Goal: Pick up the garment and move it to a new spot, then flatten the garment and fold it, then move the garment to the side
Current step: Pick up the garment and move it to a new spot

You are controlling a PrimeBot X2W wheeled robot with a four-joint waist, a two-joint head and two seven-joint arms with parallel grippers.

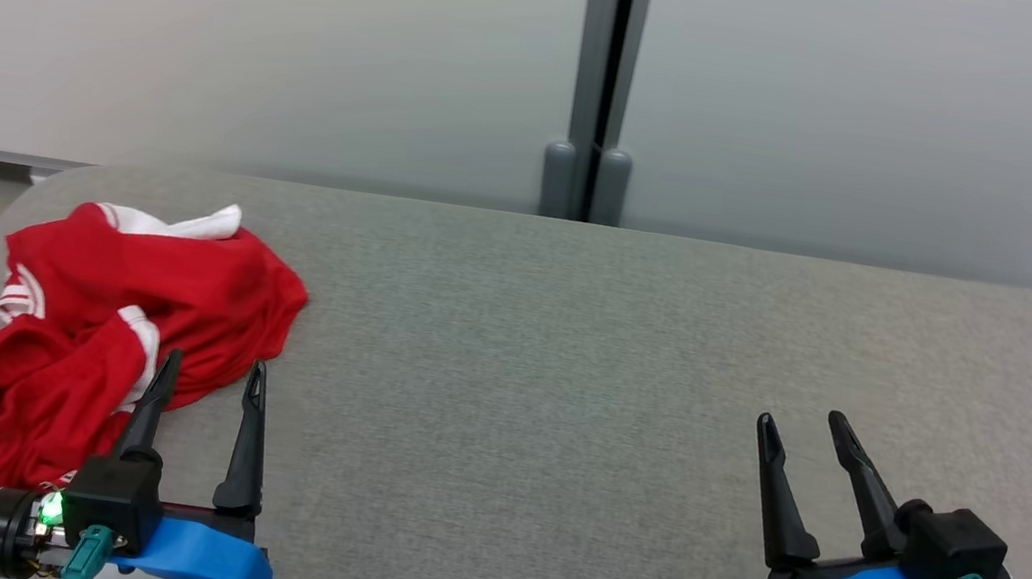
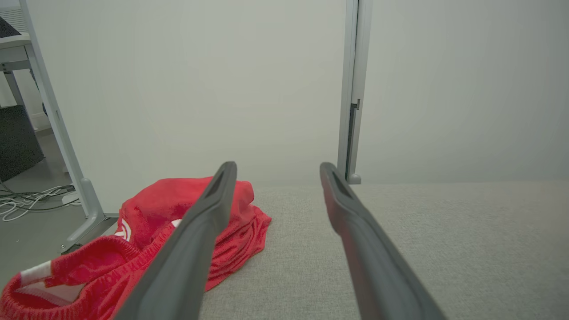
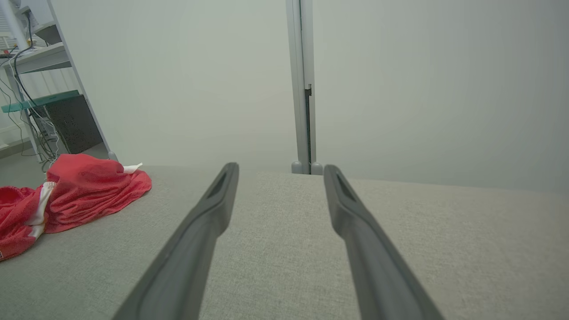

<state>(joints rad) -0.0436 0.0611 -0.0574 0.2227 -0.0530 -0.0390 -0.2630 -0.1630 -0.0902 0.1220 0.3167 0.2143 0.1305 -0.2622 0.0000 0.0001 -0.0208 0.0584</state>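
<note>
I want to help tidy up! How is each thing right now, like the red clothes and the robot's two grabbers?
Garment: crumpled in a heap, unfolded, at the left end of the table.
Left gripper: open, empty, at the garment's edge.
Right gripper: open, empty, far from the garment.

Garment [image 1: 121,295]: left end cut off by head view's left edge; fold undersides hidden. In left wrist view, finger [image 2: 195,231] of left gripper [image 1: 216,361] covers garment's mid part, and btm edge cuts its near hem. White mark on it too small to read.
</note>
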